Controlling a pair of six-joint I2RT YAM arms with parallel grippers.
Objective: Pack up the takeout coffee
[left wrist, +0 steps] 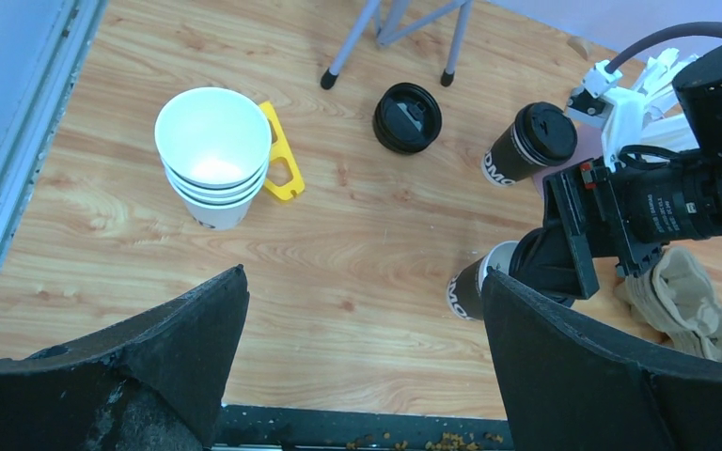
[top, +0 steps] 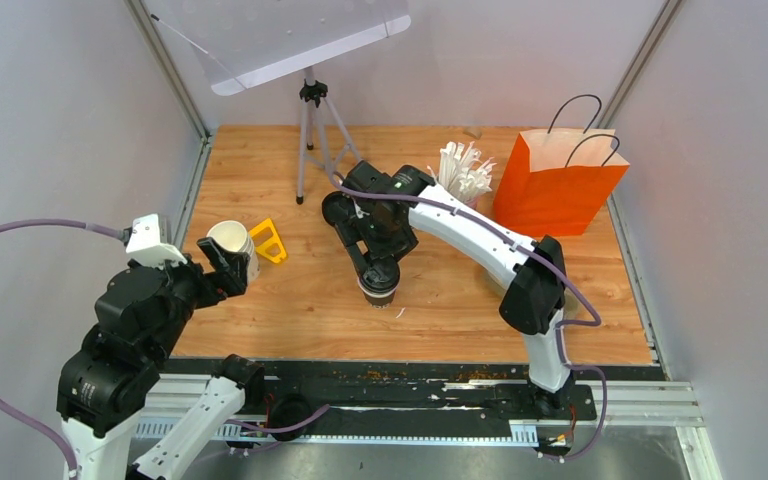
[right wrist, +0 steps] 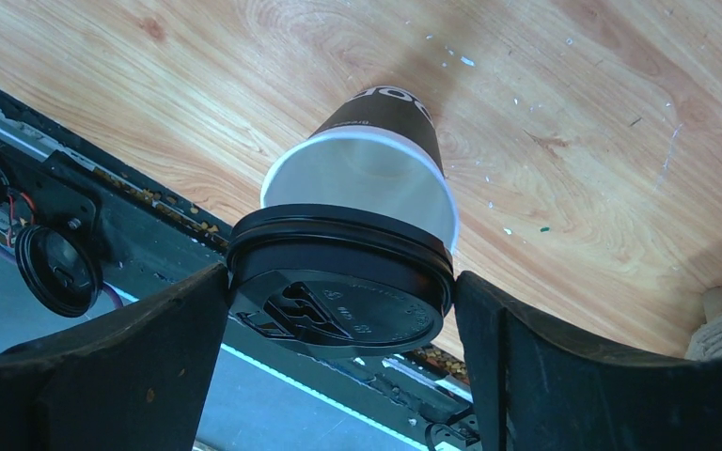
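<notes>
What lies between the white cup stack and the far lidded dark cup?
Left wrist view: a yellow piece beside the stack, then a loose black lid.

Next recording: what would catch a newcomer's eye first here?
The right gripper holds a black lid at the rim of an open dark-sleeved cup, in the middle of the table. An orange paper bag stands at its far right corner. Near its left edge, a stack of white cups sits before the open left gripper.

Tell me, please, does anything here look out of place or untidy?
The black lid in the right gripper sits off the open cup, whose mouth shows uncovered. Brown crumbs lie along the near edge.
</notes>
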